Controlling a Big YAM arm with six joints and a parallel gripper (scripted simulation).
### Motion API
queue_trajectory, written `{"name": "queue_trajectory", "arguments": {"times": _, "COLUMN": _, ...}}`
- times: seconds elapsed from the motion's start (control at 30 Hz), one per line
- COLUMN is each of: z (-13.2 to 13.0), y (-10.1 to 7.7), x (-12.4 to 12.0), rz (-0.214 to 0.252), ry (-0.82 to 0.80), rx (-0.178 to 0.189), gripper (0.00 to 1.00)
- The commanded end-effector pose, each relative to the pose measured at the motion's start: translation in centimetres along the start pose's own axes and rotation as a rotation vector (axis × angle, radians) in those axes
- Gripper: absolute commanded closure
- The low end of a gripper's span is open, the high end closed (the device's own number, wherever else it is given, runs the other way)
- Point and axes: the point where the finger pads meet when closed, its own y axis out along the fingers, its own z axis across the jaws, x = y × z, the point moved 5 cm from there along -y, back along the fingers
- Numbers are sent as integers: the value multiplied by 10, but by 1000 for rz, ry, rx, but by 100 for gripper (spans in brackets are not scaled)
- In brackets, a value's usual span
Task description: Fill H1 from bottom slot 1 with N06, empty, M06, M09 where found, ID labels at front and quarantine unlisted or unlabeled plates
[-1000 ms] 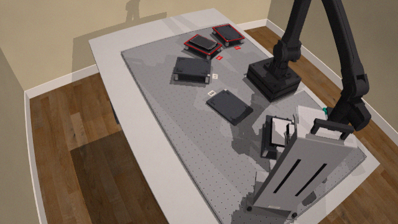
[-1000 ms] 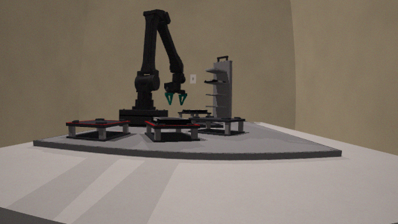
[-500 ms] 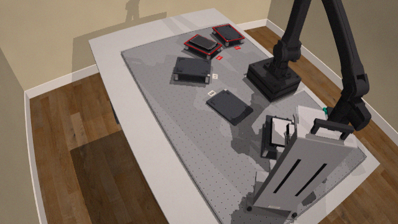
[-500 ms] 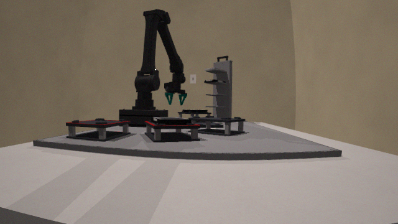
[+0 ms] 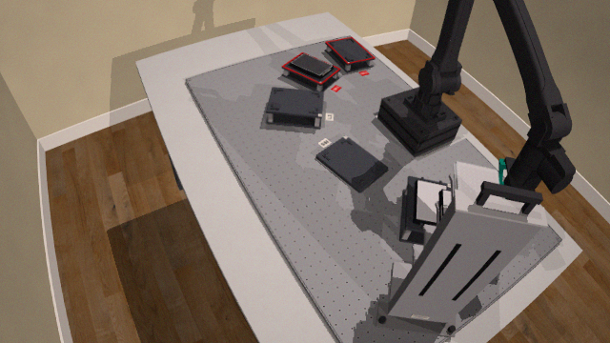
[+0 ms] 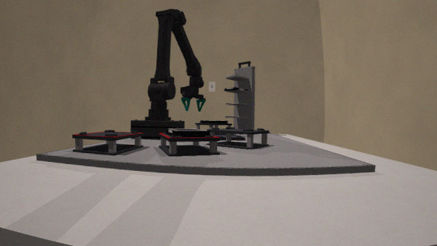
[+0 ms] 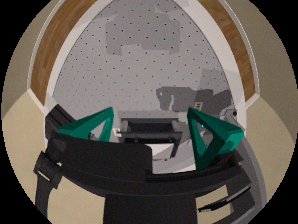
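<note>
I hold the arm [image 6: 163, 51] beside the plate rack [image 6: 246, 99].
Jaws wide open, empty, hanging above the desk [image 6: 290, 154].

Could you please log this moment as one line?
hand: open, empty, beside rack | one red-edged stand: holds plate

Walls [image 5: 71, 57] were plain tan with a white skirting board [image 5: 95, 125]. Floor [image 5: 119, 214] was brown wood plank. A white table [image 5: 229, 248] stood centrally. A wall plate [image 6: 212, 86] was visible.
</note>
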Motion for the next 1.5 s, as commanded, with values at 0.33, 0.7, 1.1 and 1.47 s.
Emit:
{"name": "queue_trajectory", "arguments": {"times": 0.33, "z": -16, "y": -31, "x": 10, "rz": -14, "ry": -14, "rx": -29, "gripper": 0}}
{"name": "queue_trajectory", "arguments": {"times": 0.7, "z": -15, "y": -70, "x": 10, "rz": -25, "ry": -14, "rx": -50, "gripper": 0}}
{"name": "queue_trajectory", "arguments": {"times": 1.1, "z": -13, "y": -104, "x": 9, "rz": -33, "ry": -14, "rx": -66, "gripper": 0}}
{"name": "queue_trajectory", "arguments": {"times": 1.47, "z": -15, "y": -115, "x": 10, "rz": -17, "ry": -14, "rx": -36, "gripper": 0}}
